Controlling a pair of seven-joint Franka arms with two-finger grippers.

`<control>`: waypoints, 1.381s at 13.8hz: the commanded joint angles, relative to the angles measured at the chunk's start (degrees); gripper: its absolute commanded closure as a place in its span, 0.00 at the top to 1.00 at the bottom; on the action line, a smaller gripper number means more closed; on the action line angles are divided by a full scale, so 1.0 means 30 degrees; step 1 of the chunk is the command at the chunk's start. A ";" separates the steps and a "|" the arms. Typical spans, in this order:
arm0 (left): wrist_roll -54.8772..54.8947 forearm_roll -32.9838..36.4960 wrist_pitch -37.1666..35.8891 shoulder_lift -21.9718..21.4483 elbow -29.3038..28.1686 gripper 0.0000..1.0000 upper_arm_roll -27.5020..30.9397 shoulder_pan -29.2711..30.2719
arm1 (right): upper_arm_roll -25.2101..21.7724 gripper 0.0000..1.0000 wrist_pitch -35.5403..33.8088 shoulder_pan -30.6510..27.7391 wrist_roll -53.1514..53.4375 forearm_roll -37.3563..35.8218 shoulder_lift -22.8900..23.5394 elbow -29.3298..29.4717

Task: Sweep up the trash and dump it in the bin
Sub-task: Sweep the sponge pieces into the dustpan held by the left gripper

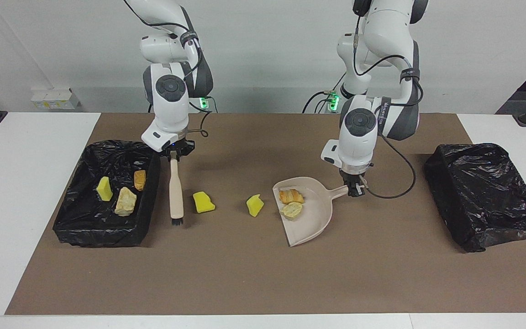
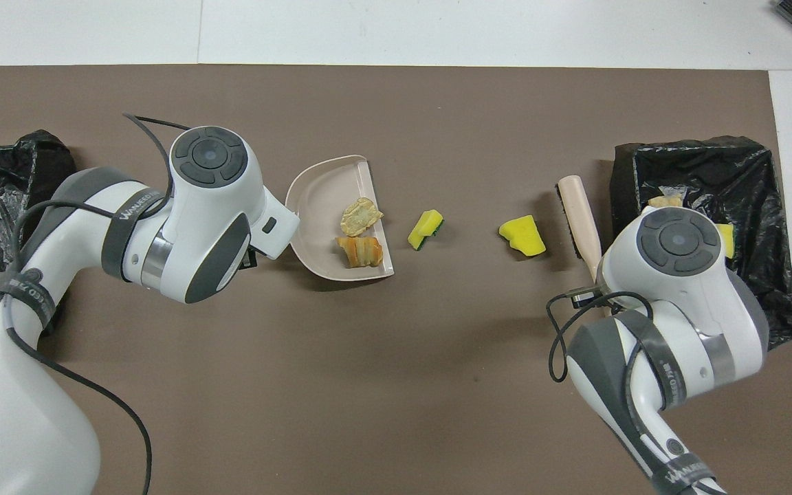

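My right gripper (image 1: pixel 175 155) is shut on the beige brush (image 1: pixel 176 189), which hangs bristles down between the bin (image 1: pixel 69 228) and a yellow sponge (image 1: pixel 203 202). The brush also shows in the overhead view (image 2: pixel 580 216). My left gripper (image 1: pixel 353 188) is shut on the handle of the beige dustpan (image 1: pixel 311 219), which rests on the mat. In the pan lie an orange-brown piece (image 1: pixel 291 196) and a beige lump (image 1: pixel 291 209). A second yellow sponge (image 1: pixel 255 205) lies just in front of the pan's mouth. The bin holds a yellow wedge (image 1: pixel 104 188), a beige lump (image 1: pixel 125 202) and an orange piece (image 1: pixel 140 179).
A second black-lined bin (image 1: pixel 486 194) stands at the left arm's end of the brown mat. The two sponges (image 2: pixel 425 229) (image 2: pixel 522 236) lie in a row between the dustpan (image 2: pixel 317 206) and the brush.
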 commanded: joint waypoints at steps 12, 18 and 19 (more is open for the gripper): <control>-0.1534 0.0472 -0.0133 -0.0189 -0.0967 0.00 0.0035 -0.2145 | 0.0396 0.00 0.2086 0.3927 0.2641 0.4754 0.2294 0.0531; -0.1417 0.0355 0.2384 -0.0921 -0.3074 0.00 0.0005 -0.2263 | 0.0425 0.00 0.2174 0.7211 0.5390 0.7190 0.1768 0.0561; -0.1330 0.0355 0.2881 -0.0980 -0.3367 0.00 0.0005 -0.2176 | 0.0425 0.00 0.2116 0.7564 0.5744 0.7193 0.1709 0.0561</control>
